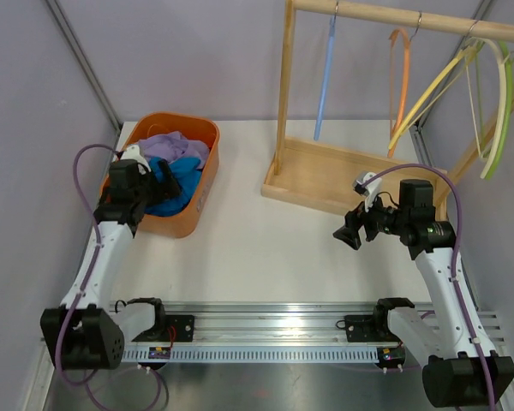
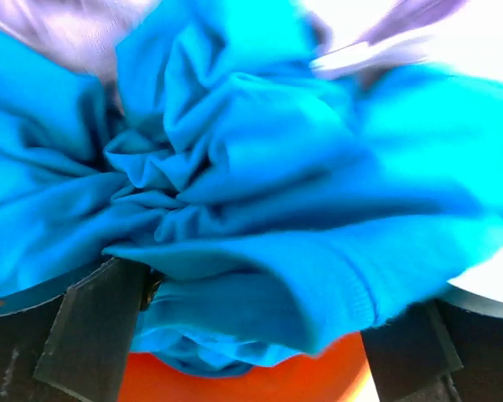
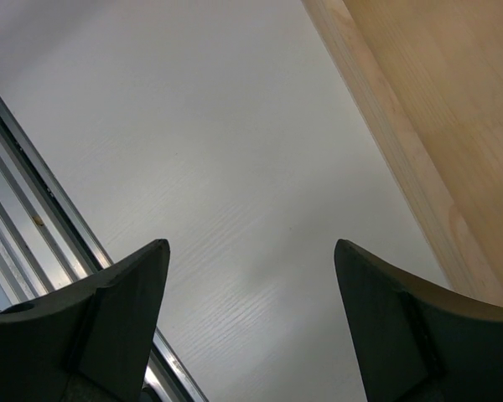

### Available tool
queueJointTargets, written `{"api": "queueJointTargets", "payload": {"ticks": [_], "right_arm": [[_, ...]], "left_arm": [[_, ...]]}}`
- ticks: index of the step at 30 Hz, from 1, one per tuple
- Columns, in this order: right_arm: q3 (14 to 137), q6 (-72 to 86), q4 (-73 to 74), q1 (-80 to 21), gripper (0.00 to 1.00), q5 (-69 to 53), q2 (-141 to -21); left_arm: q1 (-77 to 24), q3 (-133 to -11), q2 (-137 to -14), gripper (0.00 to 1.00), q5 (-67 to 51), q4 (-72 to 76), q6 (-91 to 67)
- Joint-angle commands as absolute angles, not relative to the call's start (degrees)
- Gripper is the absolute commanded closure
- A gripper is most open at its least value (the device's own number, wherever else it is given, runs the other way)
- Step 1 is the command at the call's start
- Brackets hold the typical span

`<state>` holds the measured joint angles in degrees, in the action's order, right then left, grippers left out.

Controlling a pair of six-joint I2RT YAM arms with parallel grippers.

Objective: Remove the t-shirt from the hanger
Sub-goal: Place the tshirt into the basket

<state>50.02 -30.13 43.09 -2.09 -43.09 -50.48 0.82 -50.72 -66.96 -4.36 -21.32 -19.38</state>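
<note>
Left wrist: blue t-shirt (image 2: 251, 193), v. crumpled

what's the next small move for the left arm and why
Probably lift the left end effector straight up, clear of the orange bin: its fingers stand wide apart, the blue t-shirt lies bunched in the bin, and the hangers hang bare.

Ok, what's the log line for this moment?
left gripper: open, over blue t-shirt in orange basket | right gripper: open, empty, above table | hangers: bare

Robot lab cell, grey partition walls (image 1: 197, 51), aluminium mounting rail (image 1: 274, 330)
</note>
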Motion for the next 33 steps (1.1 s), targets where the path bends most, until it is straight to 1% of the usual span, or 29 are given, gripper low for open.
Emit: {"api": "queueJointTargets", "payload": {"ticks": [1, 6, 10, 14, 15, 19, 20, 23, 28, 29, 33], "right_arm": [[53.34, -28.92, 43.85, -1.85, 0.13, -43.33, -50.27], [59.49, -29.44, 48.77, -1.76, 0.12, -44.2, -53.17], [62.13, -28.22, 51.06, -1.85, 0.09, -45.17, -54.67], [63.1, -22.09, 50.63, -1.76, 0.09, -43.61, -54.58], [63.28, -19.97, 50.1, -1.84, 0.01, -42.46, -54.41], [63.11, -8.46, 45.8, -1.84, 0.01, -34.21, -52.04], [62.67, -3.13, 44.66, -1.85, 0.01, -28.88, -51.25], [60.74, 3.15, 40.26, -1.85, 0.01, -19.9, -47.56], [60.64, 5.45, 39.2, -1.85, 0.0, -9.6, -47.2], [60.56, 5.71, 39.03, -1.76, 0.01, -5.66, -47.11], [58.54, 2.81, 35.96, -1.85, 0.01, -0.28, -45.53]], "left_arm": [[1.41, -56.24, -55.84, 0.01, -6.24, -23.55, -20.39], [1.41, -55.9, -48.09, 0.01, -8.52, -24.96, -20.22], [1.41, -54.32, -42.72, 0.01, -11.33, -24.96, -18.72], [1.32, -53.18, -36.41, 0.01, -16.95, -23.3, -17.14], [1.41, -52.74, -35.52, 0.01, -18.18, -22.86, -17.14], [1.32, -49.31, -30.68, 0.01, -25.65, -20.66, -18.8], [1.41, -47.22, -29.8, 0.01, -26.62, -19.96, -19.16], [1.32, -44.57, -26.9, 0.01, -28.21, -19.77, -19.86], [1.32, -41.57, -24.7, 0.01, -28.48, -20.04, -19.42], [1.41, -41.57, -24.7, 0.01, -28.48, -20.04, -19.42], [1.41, -41.75, -24.61, 0.01, -27.95, -21.0, -18.46]]}}
